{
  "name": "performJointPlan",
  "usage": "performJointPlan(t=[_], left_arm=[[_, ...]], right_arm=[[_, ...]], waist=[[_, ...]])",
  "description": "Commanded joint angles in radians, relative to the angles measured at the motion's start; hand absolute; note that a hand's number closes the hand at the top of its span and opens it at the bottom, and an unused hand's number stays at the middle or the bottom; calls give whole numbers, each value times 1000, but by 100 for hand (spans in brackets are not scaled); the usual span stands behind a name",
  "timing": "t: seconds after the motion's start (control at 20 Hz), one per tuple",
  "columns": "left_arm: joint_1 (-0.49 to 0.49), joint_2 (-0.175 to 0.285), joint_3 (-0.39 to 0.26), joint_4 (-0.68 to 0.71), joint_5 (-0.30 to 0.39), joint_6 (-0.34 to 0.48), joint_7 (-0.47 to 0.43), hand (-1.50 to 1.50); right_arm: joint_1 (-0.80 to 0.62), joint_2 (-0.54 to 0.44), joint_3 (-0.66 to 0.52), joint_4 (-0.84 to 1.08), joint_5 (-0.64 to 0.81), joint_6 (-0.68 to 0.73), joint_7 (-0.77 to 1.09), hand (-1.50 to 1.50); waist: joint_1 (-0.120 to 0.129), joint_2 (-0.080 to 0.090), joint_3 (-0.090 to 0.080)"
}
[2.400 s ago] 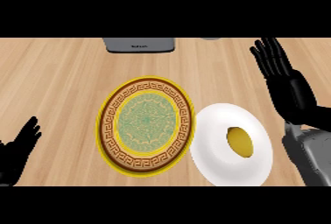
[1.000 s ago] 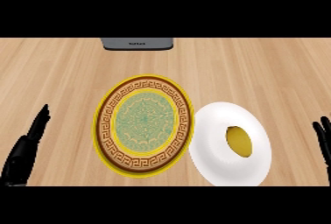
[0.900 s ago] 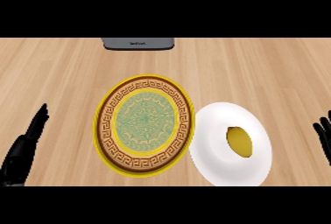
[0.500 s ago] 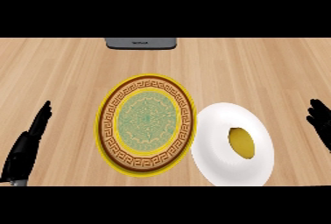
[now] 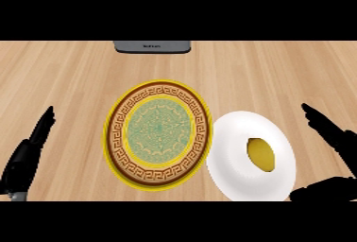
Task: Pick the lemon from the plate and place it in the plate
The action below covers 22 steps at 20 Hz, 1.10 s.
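Stretching across the whole view, the wooden counter (image 5: pixel 279 71) is offering a flat, smooth-looking plank surface with bare room to the far left and far right of the dishes. The patterned plate (image 5: pixel 158 134), yellow-rimmed with a brown key border and green middle, is sitting centre-left and carrying nothing. Just to its right, the white plate (image 5: pixel 230 156) is lying so close that the two rims are touching or overlapping; I cannot tell which.

The right hand (image 5: pixel 338 137) is showing at the right edge beside the white plate, its fingers straight and spread apart from the thumb nearer the viewer, gripping nothing. The left hand (image 5: pixel 28 153) is resting at the left edge, fingers straight and open, well apart from both plates. A dark grey object (image 5: pixel 153 46) is sitting at the far edge, only partly in view.

The lemon (image 5: pixel 261 154) is lying in the middle of the white plate. It is probably going to handle as a light, stiff fruit with a smooth skin and a rounded shape prone to rolling, so taking it across its narrow middle, thumb opposing fingers, is looking wisest. The short carry left to the patterned plate is appearing unobstructed.
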Motion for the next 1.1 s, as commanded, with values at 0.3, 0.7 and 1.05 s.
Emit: performJointPlan(t=[0.3,0.7,1.05], left_arm=[[-7,-65,21,-24,-62,-3,59,0],[39,-112,68,-18,-107,-46,-20,0],[30,-99,157,22,-99,-144,-28,0]], right_arm=[[-95,67,51,206,103,203,-45,-150],[-161,186,40,373,189,310,-130,-150],[-95,231,19,326,272,361,-106,-150]], waist=[[-10,-2,0],[-6,-2,0],[-11,-2,0]])
